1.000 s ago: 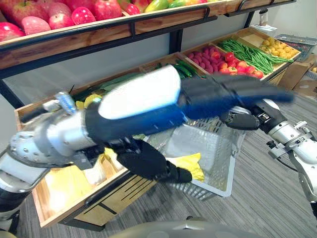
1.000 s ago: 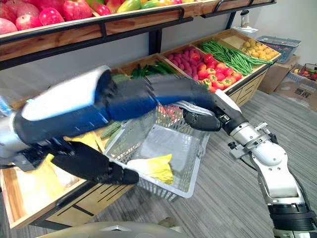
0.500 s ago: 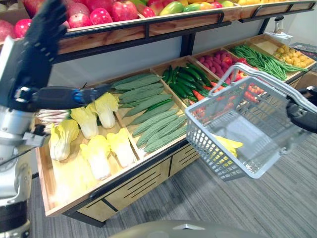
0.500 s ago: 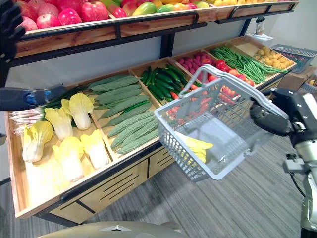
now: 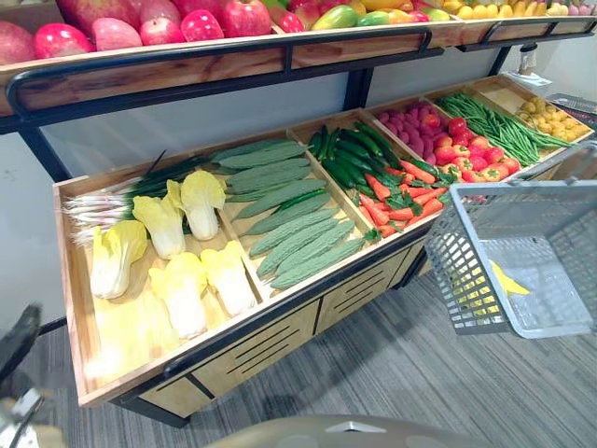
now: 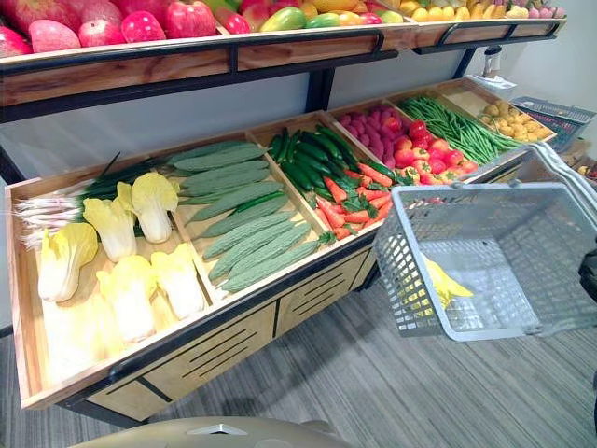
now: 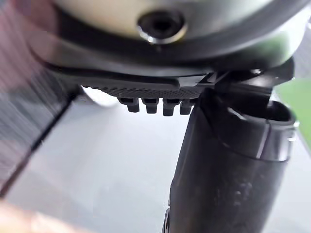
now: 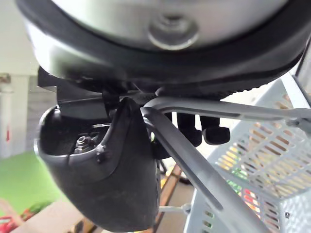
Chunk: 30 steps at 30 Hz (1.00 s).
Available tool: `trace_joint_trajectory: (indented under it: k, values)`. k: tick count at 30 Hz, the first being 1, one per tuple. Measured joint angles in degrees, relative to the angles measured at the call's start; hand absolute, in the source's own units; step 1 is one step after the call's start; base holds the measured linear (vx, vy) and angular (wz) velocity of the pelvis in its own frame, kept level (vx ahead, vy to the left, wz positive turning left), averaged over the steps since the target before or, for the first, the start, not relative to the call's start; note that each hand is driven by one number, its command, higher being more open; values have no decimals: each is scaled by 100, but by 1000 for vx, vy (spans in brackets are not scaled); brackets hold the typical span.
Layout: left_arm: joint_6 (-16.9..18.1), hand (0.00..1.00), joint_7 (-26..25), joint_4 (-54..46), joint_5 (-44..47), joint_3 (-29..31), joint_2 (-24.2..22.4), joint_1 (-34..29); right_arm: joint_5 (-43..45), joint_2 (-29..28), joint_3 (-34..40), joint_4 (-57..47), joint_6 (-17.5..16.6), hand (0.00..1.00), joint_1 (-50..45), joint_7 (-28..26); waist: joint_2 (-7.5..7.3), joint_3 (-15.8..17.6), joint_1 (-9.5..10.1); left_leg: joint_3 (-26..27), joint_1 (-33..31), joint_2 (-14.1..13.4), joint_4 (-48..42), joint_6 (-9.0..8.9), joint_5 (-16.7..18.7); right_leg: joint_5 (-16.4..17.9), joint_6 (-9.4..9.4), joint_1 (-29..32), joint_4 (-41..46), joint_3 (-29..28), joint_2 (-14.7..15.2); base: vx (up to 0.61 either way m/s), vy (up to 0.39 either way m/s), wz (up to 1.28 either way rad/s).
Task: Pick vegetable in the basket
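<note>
Vegetables are lying in the wooden bins of a market stand [image 6: 233, 329]. Pale yellow-green cabbages [image 6: 149, 201] are sitting at the left, with spring onions [image 6: 56, 207] behind them. Ridged green gourds [image 6: 252, 245] are filling the middle bin. Cucumbers [image 6: 308, 161] and carrots [image 6: 359, 201] are lying to their right, and green beans [image 6: 457, 126] are lying far right. Apples [image 6: 140, 23] are resting on the shelf above. A grey mesh basket [image 6: 406, 252] is hanging over the grey floor at the right, just in front of the stand's right end. One yellow leafy vegetable [image 6: 446, 285] is lying inside it against the left wall. In the right wrist view the right hand [image 8: 112, 179] is gripping the basket's handle [image 8: 194, 170], with the fingers curling over the bar and the thumb under it. In the left wrist view the left hand [image 7: 228, 179] is holding nothing. Its thumb is sticking out straight and its fingertips [image 7: 155, 105] are lying loose in a row.
</note>
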<state>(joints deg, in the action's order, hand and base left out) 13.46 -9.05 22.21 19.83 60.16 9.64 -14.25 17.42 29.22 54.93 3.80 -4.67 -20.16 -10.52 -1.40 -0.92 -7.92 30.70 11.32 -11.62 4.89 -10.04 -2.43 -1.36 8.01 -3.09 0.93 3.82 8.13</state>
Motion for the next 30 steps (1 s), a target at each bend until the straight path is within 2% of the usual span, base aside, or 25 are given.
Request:
trace_joint_trajectory:
  k: [3, 10, 13, 16, 20, 25, 30]
  values:
    - [-2, 100, -348, 617, 54, 304, -26, -220, -8, -311, 90, 481, 60, 0, -2, 299, -13, -112, 25, -168, -98, -3, 4, -5, 41, 58, 12, 6, -2, 178, 26, 20, -20, 26]
    - [-1, 100, -451, 1825, 267, 394, -380, -488, -34, -901, 208, 1178, 224, 0, 16, 966, 133, -207, 155, -455, -305, 4, -2, -5, 50, 212, 30, 24, 66, 479, 68, 38, -15, 23]
    - [-63, 100, -325, 2472, 273, 354, -594, -529, -100, -1243, 208, 1248, 277, 0, 60, 1045, 135, -206, 159, -508, -293, 2, -5, 5, 24, 340, 44, 62, 236, 504, 80, 60, -16, 9]
    - [-315, 100, -157, 2829, 231, 118, -859, -562, -140, -1396, 185, 1510, 278, 0, 101, 1071, 92, -195, 175, -522, -280, 4, -8, 4, 34, 419, 42, 91, 333, 511, 92, 56, -10, 3]
    - [-609, 100, 301, 3013, -226, -517, -1099, -549, -156, -1401, 159, 2003, 291, 0, 130, 1054, 43, -165, 251, -533, -197, -10, -8, 4, 62, 610, 31, 107, 546, 521, 100, 26, -11, 3]
    - [-633, 100, 563, 3011, -491, -1003, -1143, -546, -159, -1401, 212, 2616, 289, 0, 183, 1078, 61, -89, 238, -579, -170, 0, -181, 3, 226, 847, 31, 100, 825, 562, 187, 30, -9, 5]
    - [-631, 100, 732, 3051, -650, -1452, -1117, -479, -264, -1399, 829, 4081, 297, 0, 578, 1016, 120, 137, 218, -595, -117, 6, -182, -36, 255, 894, 48, 8, 840, 616, 194, 48, -7, 5]
